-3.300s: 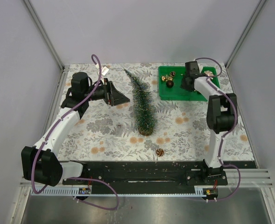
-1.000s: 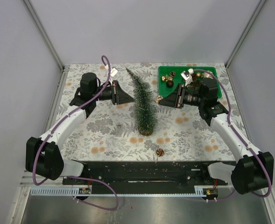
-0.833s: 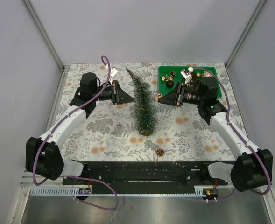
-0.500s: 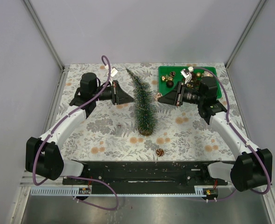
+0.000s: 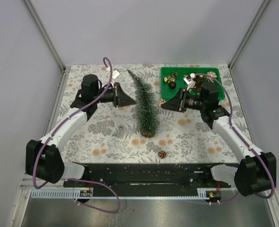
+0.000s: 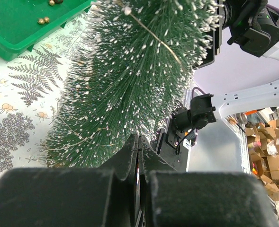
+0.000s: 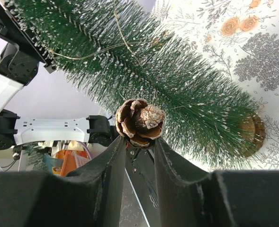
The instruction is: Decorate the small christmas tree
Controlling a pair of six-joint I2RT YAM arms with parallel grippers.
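Observation:
The small christmas tree stands upright mid-table on its wood disc base, frosted green bristles filling both wrist views. My right gripper comes at the tree from the right, shut on a brown pine cone that sits just at the edge of the bristles. On the tree's left side my left gripper is shut and empty, with its tips at the branches.
A green tray with several small ornaments sits at the back right, behind the right arm. Another pine cone lies on the floral tablecloth in front of the tree. Grey walls enclose the table.
The right arm has swung from the tray over to the tree's right side with the pine cone. Over the last second it only shifts slightly. The left gripper has edged nearer the tree.

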